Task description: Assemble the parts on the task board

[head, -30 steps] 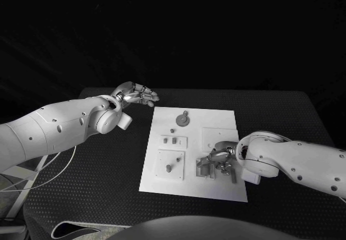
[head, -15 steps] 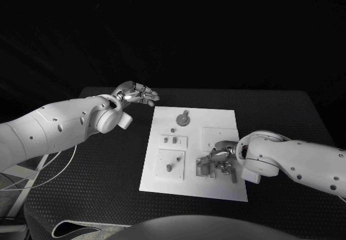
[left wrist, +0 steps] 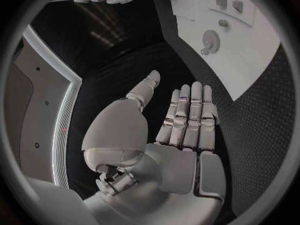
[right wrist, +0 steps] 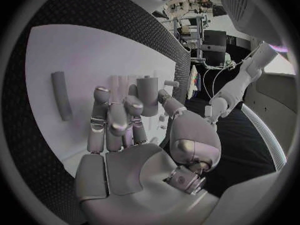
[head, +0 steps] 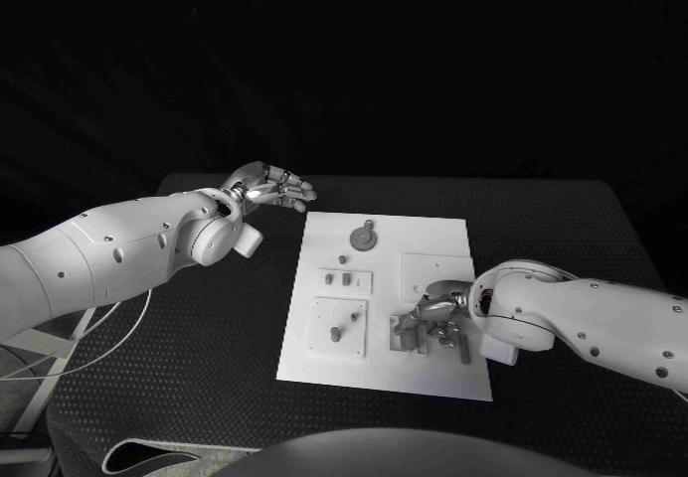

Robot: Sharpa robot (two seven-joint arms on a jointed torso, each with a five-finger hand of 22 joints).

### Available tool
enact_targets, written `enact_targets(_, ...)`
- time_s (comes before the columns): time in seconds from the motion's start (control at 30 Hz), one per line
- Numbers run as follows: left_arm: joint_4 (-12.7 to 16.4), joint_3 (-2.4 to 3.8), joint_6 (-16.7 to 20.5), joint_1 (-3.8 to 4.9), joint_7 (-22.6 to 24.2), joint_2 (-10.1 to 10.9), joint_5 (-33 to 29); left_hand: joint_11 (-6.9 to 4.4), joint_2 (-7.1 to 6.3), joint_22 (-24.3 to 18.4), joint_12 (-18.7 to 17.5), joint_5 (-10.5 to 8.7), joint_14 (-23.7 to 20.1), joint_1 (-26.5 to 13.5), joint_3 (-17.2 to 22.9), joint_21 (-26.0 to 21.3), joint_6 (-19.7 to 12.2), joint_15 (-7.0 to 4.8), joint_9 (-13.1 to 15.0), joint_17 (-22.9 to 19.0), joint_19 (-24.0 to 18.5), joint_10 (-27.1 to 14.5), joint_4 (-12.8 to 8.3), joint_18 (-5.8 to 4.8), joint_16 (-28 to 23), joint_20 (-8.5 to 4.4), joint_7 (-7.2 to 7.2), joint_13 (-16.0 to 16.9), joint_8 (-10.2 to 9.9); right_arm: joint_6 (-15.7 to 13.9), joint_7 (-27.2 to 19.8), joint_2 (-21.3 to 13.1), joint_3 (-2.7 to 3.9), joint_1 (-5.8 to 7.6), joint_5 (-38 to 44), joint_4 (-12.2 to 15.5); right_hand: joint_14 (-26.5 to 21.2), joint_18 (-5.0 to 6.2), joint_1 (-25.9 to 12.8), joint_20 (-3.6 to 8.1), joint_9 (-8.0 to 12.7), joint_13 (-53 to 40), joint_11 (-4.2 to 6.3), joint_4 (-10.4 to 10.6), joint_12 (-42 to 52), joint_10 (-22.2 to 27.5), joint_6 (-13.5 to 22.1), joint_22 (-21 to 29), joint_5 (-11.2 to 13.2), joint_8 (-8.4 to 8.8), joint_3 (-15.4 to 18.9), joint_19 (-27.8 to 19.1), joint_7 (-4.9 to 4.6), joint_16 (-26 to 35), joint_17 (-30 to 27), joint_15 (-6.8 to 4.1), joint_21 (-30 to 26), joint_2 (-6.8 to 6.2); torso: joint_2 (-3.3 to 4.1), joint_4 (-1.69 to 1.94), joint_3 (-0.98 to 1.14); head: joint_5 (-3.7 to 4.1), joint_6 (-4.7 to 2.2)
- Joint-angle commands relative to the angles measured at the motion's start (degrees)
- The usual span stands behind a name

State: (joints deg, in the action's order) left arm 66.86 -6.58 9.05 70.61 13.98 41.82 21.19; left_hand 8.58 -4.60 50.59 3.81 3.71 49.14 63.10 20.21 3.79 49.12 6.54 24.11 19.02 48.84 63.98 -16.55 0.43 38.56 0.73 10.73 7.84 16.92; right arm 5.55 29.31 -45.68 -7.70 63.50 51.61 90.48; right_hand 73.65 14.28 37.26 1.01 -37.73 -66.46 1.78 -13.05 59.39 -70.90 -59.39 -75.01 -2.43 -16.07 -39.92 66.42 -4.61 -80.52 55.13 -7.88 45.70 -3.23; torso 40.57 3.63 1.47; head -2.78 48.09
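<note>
White rectangular task board lying flat mid-way on the black textured table, partly populated: round grey gear-like disc seated near the far end, short grey pegs standing in a small raised block, another small grey piece in the near-left block. Judged as mid-task, with at least the pieces at the near-right corner not yet seated. Right silver hand down over that near-right corner, fingers curled close against an upright grey cylinder; cannot tell whether actually pinched or merely touched. Slim grey rod lying loose on the board just beside, judged as left to place. Left silver hand hovering off the board's far-left corner, released, fingers straight and apart, holding nothing. Against the earlier frames, almost nothing different: both hands in the same spots, right fingers only slightly reshaped, board pieces unmoved.
</note>
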Motion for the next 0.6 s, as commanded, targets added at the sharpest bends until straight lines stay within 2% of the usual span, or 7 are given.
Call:
enact_targets(0.03, 0.1, 0.04, -0.5, 0.04, 0.4, 0.0, -0.3, 0.12, -0.16, -0.1, 0.2, -0.26, 0.1, -0.5, -0.3, 0.1, -0.5, 0.18, -0.1, 0.1, 0.1, -0.5, 0.0, -0.01, -0.3, 0.27, -0.01, -0.1, -0.1, 0.9, 1.6, 0.0, -0.56, -0.6, 1.0, -0.4, -0.5, 0.72, -0.1, -0.12, 0.1, 0.1, -0.08, 0.0, -0.4, 0.5, 0.8, -0.9, -0.4, 0.51, -0.7, -0.6, -0.11, 0.2, -0.1, 0.18, -0.4, -1.02, -0.01, -0.02, 0.01, -0.02, -0.02)
enact_targets(0.23, 0.2, 0.04, -0.6, 0.04, 0.4, 0.0, -0.3, 0.12, -0.13, -0.1, 0.2, -0.25, 0.1, -0.5, -0.3, 0.1, -0.5, 0.19, -0.1, 0.1, 0.1, -0.5, 0.0, -0.01, -0.4, 0.28, 0.0, -0.1, -0.1, 0.6, 1.5, 0.0, -0.58, -0.6, 1.1, -0.6, -1.0, 0.72, -0.2, -0.3, 0.3, 0.5, -0.39, 1.1, -1.0, 0.9, 1.6, -0.8, -0.3, 1.13, -1.0, -0.9, -0.43, 0.3, -0.4, 0.47, -0.7, -2.51, 0.01, -0.04, 0.0, -0.03, 0.02)
enact_targets(0.6, 0.2, 0.03, -0.5, 0.04, 0.4, 0.0, -0.3, 0.13, -0.1, -0.1, 0.2, -0.26, 0.1, -0.7, -0.3, 0.1, -0.6, 0.2, -0.1, 0.2, 0.1, -0.5, 0.1, -0.02, -0.4, 0.29, 0.02, -0.1, -0.1, 0.2, 1.4, 0.1, -0.6, -0.6, 1.1, -0.7, -1.3, 0.72, -1.0, -0.52, 0.3, 0.8, -0.51, 2.7, -1.4, 1.1, 1.7, -0.9, -0.4, 1.41, -1.0, -1.1, -0.56, 0.3, -0.7, 0.61, -0.8, -4.06, -0.01, -0.02, -0.01, -0.11, -0.12)
